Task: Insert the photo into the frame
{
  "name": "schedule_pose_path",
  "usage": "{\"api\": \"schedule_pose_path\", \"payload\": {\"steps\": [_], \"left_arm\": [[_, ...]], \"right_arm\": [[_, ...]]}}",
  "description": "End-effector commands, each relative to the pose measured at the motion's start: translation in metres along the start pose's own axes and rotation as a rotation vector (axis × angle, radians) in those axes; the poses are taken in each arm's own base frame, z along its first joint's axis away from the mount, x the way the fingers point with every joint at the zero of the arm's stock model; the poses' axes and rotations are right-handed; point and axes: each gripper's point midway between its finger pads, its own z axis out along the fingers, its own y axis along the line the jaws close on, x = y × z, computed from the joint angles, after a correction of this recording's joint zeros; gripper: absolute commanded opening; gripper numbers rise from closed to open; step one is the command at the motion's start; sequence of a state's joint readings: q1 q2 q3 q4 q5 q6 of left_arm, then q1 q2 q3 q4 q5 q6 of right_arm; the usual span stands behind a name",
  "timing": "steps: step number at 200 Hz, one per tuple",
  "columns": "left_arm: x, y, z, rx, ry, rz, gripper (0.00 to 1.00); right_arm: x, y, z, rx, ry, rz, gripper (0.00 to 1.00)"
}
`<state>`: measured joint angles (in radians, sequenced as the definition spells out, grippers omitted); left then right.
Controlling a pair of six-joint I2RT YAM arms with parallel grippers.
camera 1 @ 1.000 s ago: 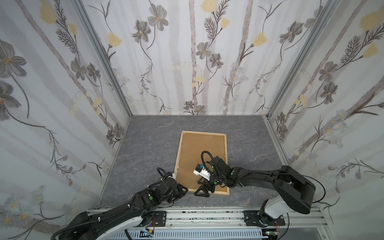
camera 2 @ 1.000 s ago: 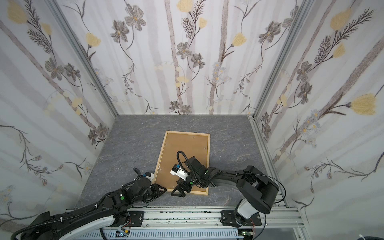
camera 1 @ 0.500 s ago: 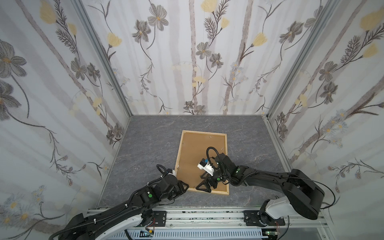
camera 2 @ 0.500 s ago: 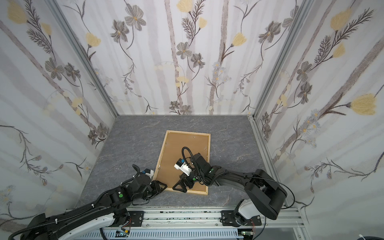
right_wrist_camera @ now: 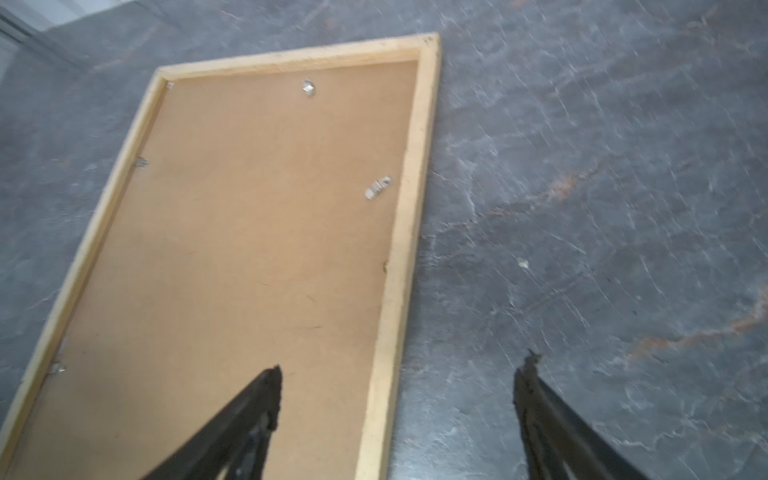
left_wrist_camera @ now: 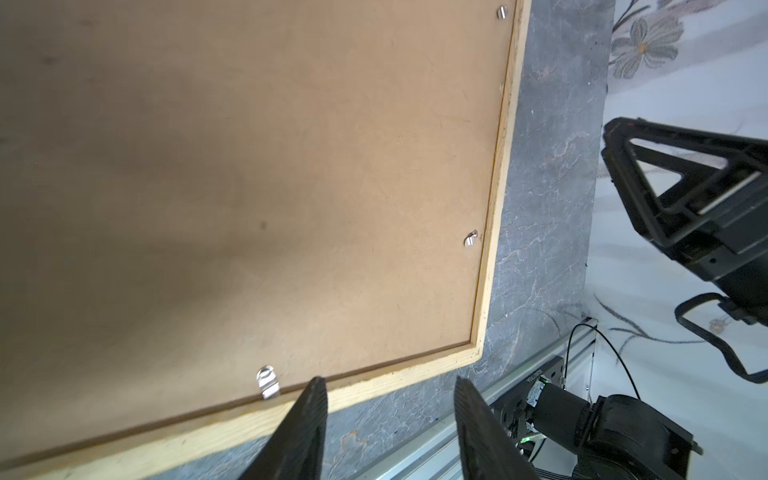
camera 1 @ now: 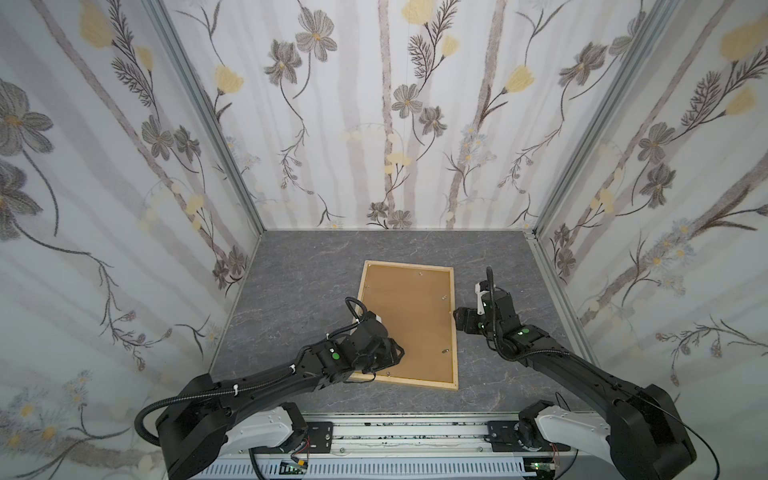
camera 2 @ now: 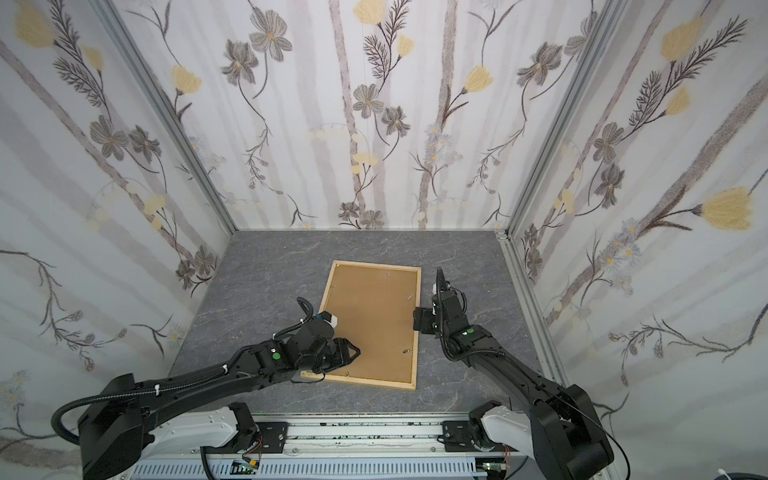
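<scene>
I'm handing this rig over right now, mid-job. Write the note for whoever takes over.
Left hand: open, empty, over the frame's near edge.
Right hand: open, empty, straddling the frame's right rail.
Things: frame lies face down on the table, brown backing panel seated inside it. Photo not in view; possibly under the panel.
Done: panel in.
Left: confirm the photo is inside, check the metal tabs.

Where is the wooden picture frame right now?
In both top views the frame lies flat at the tabletop centre, backing up; the left end effector is over its near-left corner, the right end effector at its right edge.
</scene>
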<state>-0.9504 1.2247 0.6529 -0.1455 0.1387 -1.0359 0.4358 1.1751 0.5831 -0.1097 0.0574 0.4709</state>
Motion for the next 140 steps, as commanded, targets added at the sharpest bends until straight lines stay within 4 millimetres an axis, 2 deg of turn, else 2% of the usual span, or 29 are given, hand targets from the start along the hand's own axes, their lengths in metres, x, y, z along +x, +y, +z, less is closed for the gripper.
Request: {"api": "schedule_pose_path", "payload": {"steps": [1, 28, 51, 85, 140], "left_arm": [[-0.008, -0.032, 0.016, 0.072, 0.016, 0.09, 0.48], [-0.012, -0.05, 0.041, 0.08, 0.057, 0.125, 0.46], [-0.011, -0.057, 0.062, 0.079, 0.1, 0.141, 0.44], [-0.01, -0.067, 0.081, 0.072, 0.134, 0.165, 0.41], [0.004, -0.07, 0.113, 0.035, 0.207, 0.204, 0.39]], "right_arm": [[0.01, -0.013, 0.008, 0.033, 0.049, 0.063, 0.5], [0.019, -0.006, 0.02, -0.017, 0.096, 0.056, 0.34], [0.025, -0.003, 0.029, -0.045, 0.126, 0.041, 0.36], [0.034, 0.004, 0.034, -0.1, 0.148, 0.029, 0.39], [0.05, 0.006, 0.039, -0.137, 0.184, 0.036, 0.34]]}}
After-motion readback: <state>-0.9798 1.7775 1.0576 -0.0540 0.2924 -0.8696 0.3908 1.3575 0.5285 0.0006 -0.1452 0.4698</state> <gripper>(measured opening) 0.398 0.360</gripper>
